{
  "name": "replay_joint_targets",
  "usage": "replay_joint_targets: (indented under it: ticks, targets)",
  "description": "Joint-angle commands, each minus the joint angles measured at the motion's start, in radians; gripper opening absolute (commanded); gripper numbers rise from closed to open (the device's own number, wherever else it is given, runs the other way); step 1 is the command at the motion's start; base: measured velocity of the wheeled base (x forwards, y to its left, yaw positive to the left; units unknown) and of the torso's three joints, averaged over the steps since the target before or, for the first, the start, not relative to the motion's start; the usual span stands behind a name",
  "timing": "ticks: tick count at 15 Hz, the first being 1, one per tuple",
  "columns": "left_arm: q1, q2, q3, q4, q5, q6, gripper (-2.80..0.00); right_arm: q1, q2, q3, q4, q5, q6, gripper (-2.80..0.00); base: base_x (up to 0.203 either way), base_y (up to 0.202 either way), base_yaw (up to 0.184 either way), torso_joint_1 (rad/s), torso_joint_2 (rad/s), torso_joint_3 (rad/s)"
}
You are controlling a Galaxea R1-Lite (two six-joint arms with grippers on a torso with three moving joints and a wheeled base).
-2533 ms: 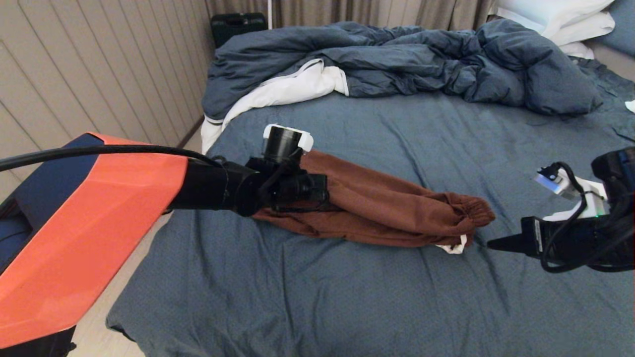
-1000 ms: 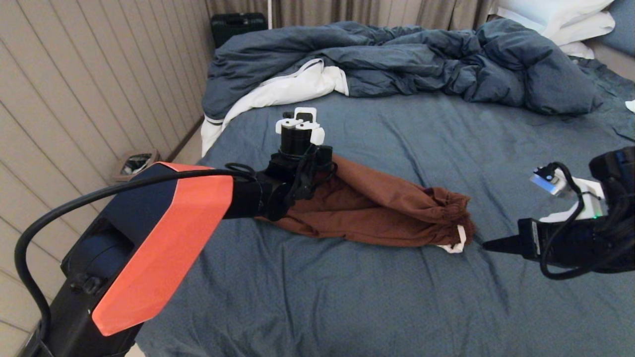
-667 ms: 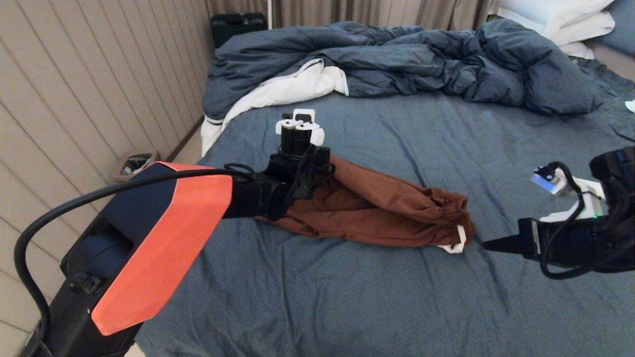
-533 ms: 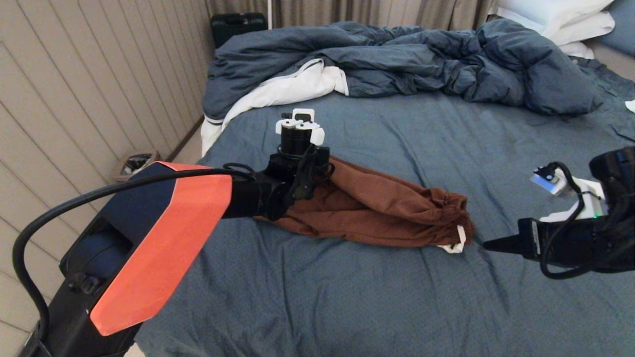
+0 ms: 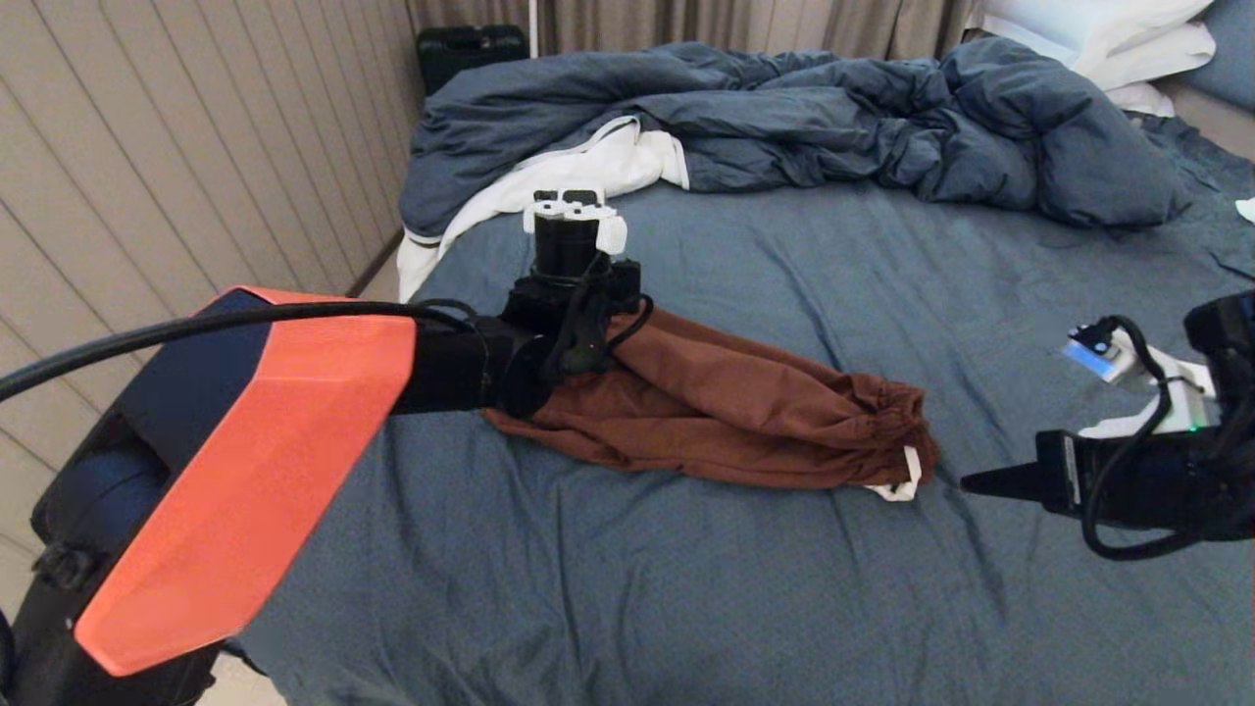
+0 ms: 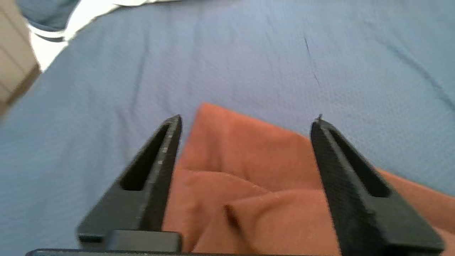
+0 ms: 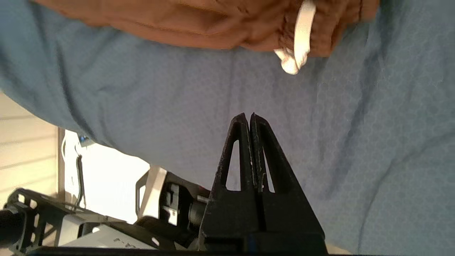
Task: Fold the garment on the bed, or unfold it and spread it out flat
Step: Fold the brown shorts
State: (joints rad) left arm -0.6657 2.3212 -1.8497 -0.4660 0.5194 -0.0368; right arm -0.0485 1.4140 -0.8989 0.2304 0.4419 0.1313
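The rust-brown garment lies folded lengthwise in a long strip on the bed. Its gathered waistband and white drawstring are at the right end. My left gripper hovers open just above the garment's left leg end, with cloth showing between the jaws but not pinched. In the head view its fingers are hidden under the left wrist. My right gripper is shut and empty, low over the sheet a short way right of the waistband. The drawstring shows ahead of the right gripper.
A rumpled dark blue duvet with white lining fills the far side of the bed, with white pillows at the back right. A panelled wall runs close along the bed's left edge. A black case stands by the curtain.
The garment's waistband end slid left and bunched earlier, then stayed still. In the last half second my left wrist drew back to the left and rose slightly. The right arm barely moved.
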Motion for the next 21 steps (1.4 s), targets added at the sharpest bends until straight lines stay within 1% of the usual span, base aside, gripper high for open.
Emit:
replay_joint_targets:
  ticks: [1, 3, 4, 5, 6, 7, 8, 9, 10, 11, 13, 15, 17, 20, 21]
  targets:
    - [0.001, -0.111, 0.107, 0.003, 0.004, -0.006, 0.00, -0.007, -0.073, -0.006, 0.003, 0.003, 0.008, -2.80, 0.000, 0.000, 0.000, 0.000, 0.00, 0.000]
    - [0.009, -0.188, 0.261, 0.019, 0.000, -0.035, 0.00, -0.019, -0.098, -0.054, 0.029, -0.003, 0.041, -2.80, 0.000, 0.000, 0.000, 0.000, 0.00, 0.000]
    - [0.018, -0.229, 0.350, 0.041, -0.007, -0.061, 0.00, -0.031, -0.093, -0.086, 0.069, -0.006, 0.054, -2.80, 0.000, 0.000, 0.000, 0.000, 0.00, 0.000]
    - [0.033, -0.275, 0.436, 0.075, -0.030, -0.100, 0.00, -0.046, -0.069, -0.119, 0.113, -0.005, 0.058, -2.80, 0.000, 0.000, 0.000, 0.000, 0.00, 0.000]
    - [0.060, -0.327, 0.498, 0.130, -0.070, -0.144, 0.00, -0.057, -0.033, -0.148, 0.139, -0.005, 0.061, -0.03, 0.000, 0.000, 0.000, 0.000, 0.00, 0.000]
    - [0.110, -0.374, 0.536, 0.233, -0.129, -0.197, 0.00, -0.065, 0.002, -0.179, 0.160, -0.005, 0.064, 0.00, 0.000, 0.000, 0.000, 0.000, 0.00, 0.000]
    - [0.162, -0.419, 0.551, 0.343, -0.206, -0.247, 0.00, -0.069, 0.041, -0.207, 0.173, -0.007, 0.065, 0.00, 0.000, 0.000, 0.000, 0.000, 0.00, 0.000]
    - [0.208, -0.467, 0.563, 0.427, -0.283, -0.283, 0.00, -0.071, 0.078, -0.232, 0.183, -0.007, 0.065, 0.00, 0.000, 0.000, 0.000, 0.000, 0.00, 0.000]
    - [0.248, -0.508, 0.579, 0.488, -0.348, -0.306, 0.00, -0.070, 0.102, -0.250, 0.195, -0.008, 0.062, 0.00, 0.000, 0.000, 0.000, 0.000, 0.00, 0.000]
    - [0.280, -0.549, 0.618, 0.522, -0.402, -0.322, 0.00, -0.066, 0.126, -0.257, 0.198, -0.009, 0.057, 0.00, 0.000, 0.000, 0.000, 0.000, 0.00, 0.000]
    - [0.299, -0.605, 0.708, 0.539, -0.441, -0.336, 0.00, -0.063, 0.160, -0.267, 0.196, -0.007, 0.050, 0.00, 0.000, 0.000, 0.000, 0.000, 0.00, 0.000]
    - [0.302, -0.635, 0.783, 0.536, -0.452, -0.344, 0.00, -0.034, 0.175, -0.269, 0.197, -0.002, 0.050, 0.00, 0.000, 0.000, 0.000, 0.000, 0.00, 0.000]
    - [0.302, -0.653, 0.850, 0.474, -0.456, -0.375, 0.00, 0.014, 0.213, -0.273, 0.194, -0.004, 0.053, 0.00, 0.000, 0.000, 0.000, 0.000, 0.00, 0.000]
    - [0.302, -0.658, 0.933, 0.338, -0.456, -0.384, 0.00, 0.068, 0.273, -0.334, 0.197, -0.005, 0.075, 0.00, 0.000, 0.000, 0.000, 0.000, 0.00, 0.000]
    - [0.302, -0.659, 0.940, 0.327, -0.456, -0.384, 0.00, 0.076, 0.292, -0.352, 0.197, -0.006, 0.080, 0.00, 0.000, 0.000, 0.000, 0.000, 0.00, 0.000]
